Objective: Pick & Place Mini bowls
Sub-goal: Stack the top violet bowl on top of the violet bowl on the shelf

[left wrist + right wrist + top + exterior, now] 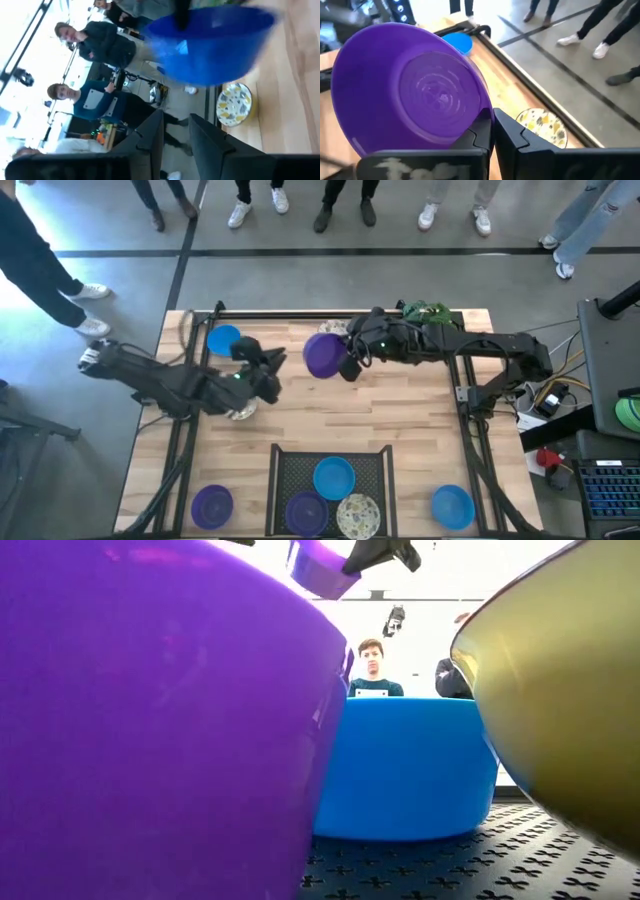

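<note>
The purple mini bowl (410,90) is held lifted above the far middle of the desk (300,420), its thin rim pinched in the right claw (492,122), whose fingers are clamped together on it. It is judged light, stiff and smooth enough to slip, so the rim is the place to be gripped. The left claw (268,368) is spread apart, empty, beside a blue bowl (224,340).

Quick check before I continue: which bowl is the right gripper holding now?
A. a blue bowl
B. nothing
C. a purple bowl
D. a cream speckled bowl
C: the right gripper is pinched shut on the rim of the purple bowl, lifted above the table's far side.
</note>
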